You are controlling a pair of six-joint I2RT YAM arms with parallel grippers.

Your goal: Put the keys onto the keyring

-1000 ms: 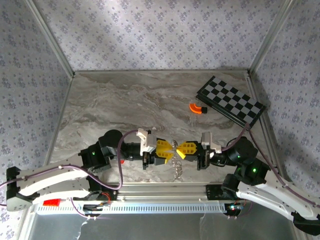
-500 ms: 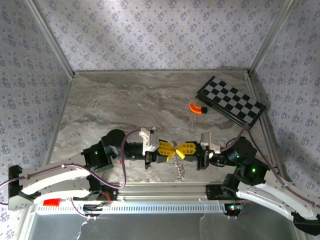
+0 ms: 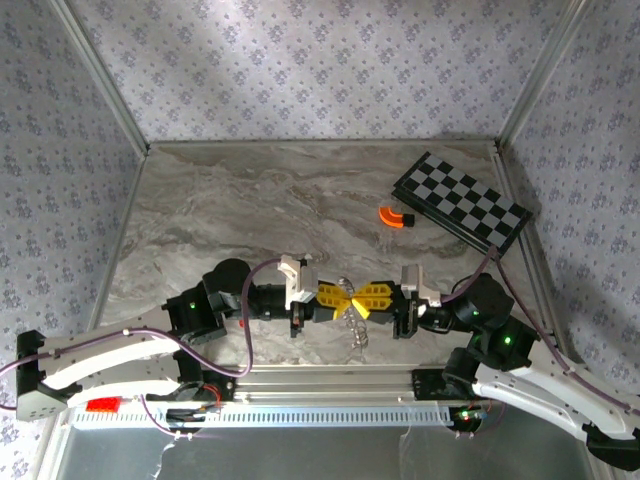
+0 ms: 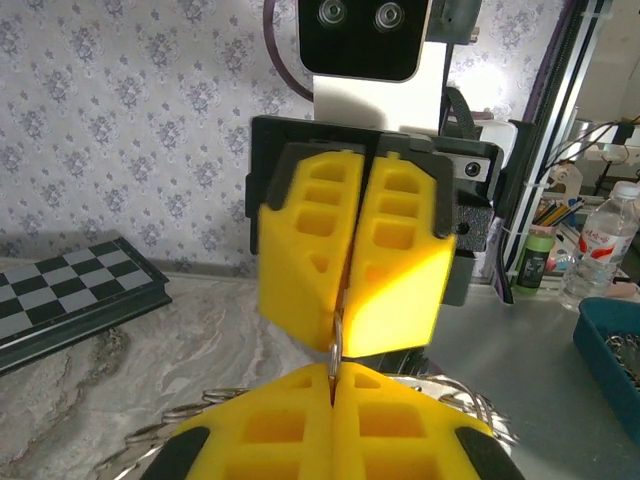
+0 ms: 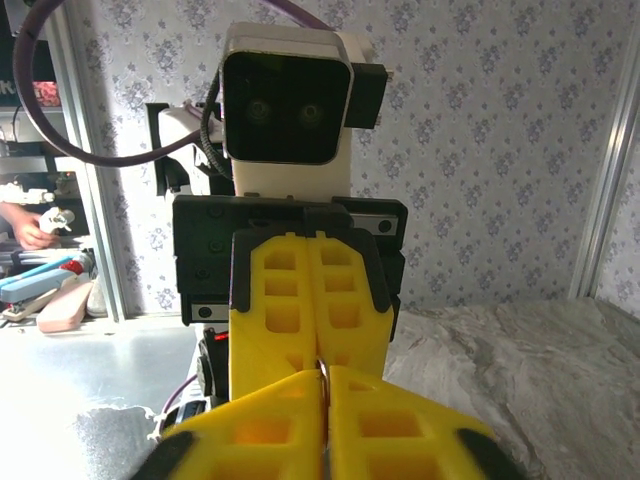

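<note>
My left gripper (image 3: 340, 298) and right gripper (image 3: 358, 299) meet tip to tip near the table's front edge, both shut on the keyring (image 3: 355, 322). Its small silver keys hang below the yellow fingers. In the left wrist view the thin metal ring (image 4: 336, 352) runs from my left gripper (image 4: 333, 380) up into the right gripper (image 4: 345, 330) opposite, and loose keys (image 4: 470, 402) spread out beside my fingers. In the right wrist view a sliver of the ring (image 5: 325, 371) shows where my right gripper (image 5: 324, 380) meets the left one (image 5: 319, 355). The red-headed key is hidden.
An orange curved piece (image 3: 394, 217) lies at the back right beside the black-and-white chequered board (image 3: 460, 200). The marble tabletop (image 3: 250, 220) stretches behind the grippers. Patterned walls close in the back and both sides.
My left gripper has moved right, closing up on the right gripper. The bunch of keys still hangs under the fingertips. The right arm has hardly moved.
</note>
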